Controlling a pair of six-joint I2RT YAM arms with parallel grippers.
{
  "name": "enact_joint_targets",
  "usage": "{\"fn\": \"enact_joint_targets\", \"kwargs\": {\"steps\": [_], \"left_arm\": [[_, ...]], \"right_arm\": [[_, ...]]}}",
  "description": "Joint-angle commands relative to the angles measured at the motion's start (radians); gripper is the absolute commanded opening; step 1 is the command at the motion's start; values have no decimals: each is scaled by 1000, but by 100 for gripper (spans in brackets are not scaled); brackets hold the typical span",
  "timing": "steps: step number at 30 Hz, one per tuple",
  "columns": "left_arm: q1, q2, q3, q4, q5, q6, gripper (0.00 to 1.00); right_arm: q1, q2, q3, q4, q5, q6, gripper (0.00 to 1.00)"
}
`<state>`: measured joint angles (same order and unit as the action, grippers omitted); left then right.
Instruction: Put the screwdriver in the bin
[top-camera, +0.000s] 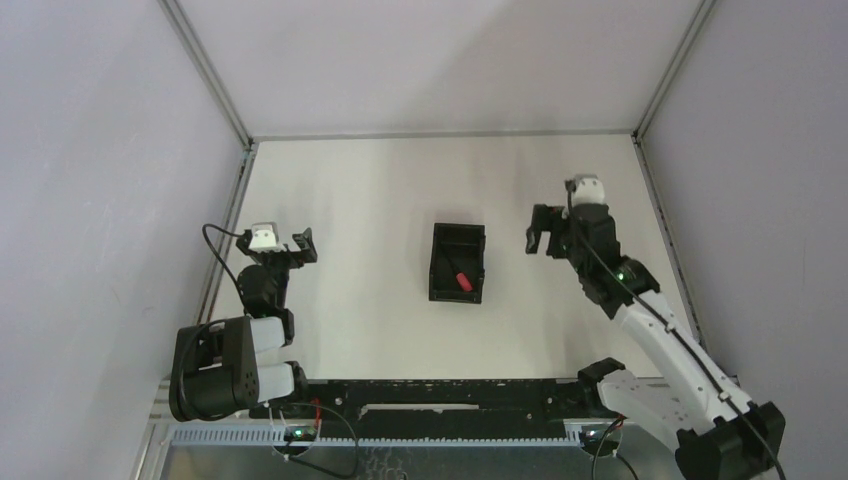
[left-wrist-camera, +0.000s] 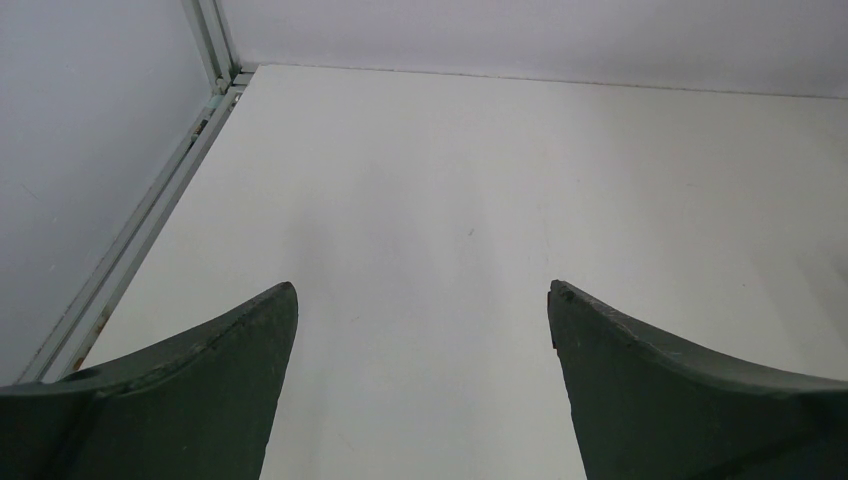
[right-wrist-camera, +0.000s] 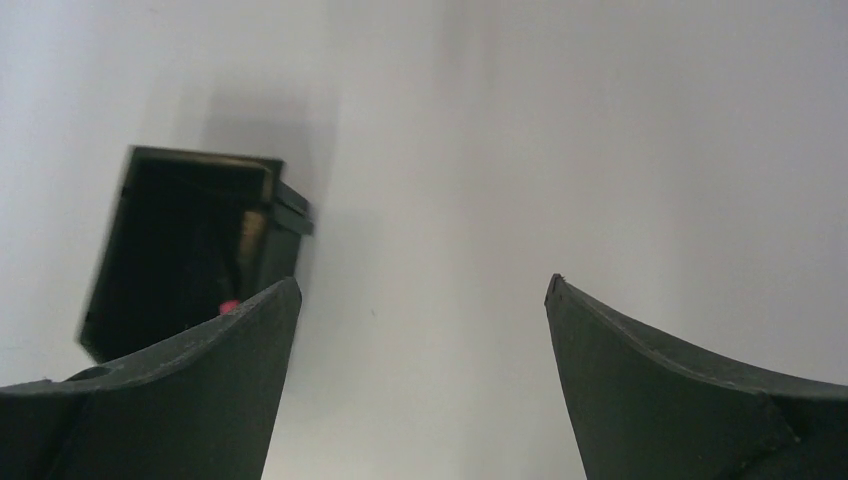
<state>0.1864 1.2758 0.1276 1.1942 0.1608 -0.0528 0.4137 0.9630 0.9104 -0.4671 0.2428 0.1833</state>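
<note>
The black bin stands in the middle of the white table. The screwdriver lies inside it at its near end, red handle showing. In the right wrist view the bin is at the left, and a bit of the red handle peeks out behind my left finger. My right gripper is open and empty, right of the bin and apart from it; it also shows in its wrist view. My left gripper is open and empty at the left of the table, far from the bin; it also shows in its wrist view.
Grey walls close the table on three sides, with metal corner posts and a rail along the left edge. A black rail runs along the near edge between the arm bases.
</note>
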Motion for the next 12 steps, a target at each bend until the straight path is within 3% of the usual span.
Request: {"fn": "enact_joint_targets", "kwargs": {"steps": [1,5,12], "left_arm": [[0,-3,-4,30,2,2,100],[0,-2,-4,29,3,2,100],[0,-3,-4,30,3,2,100]], "right_arm": [[-79,-123,-201,158,-42,94,100],[-92,-188,-326,187,14,156,100],[-85,-190,-398,239,-3,139,100]]}}
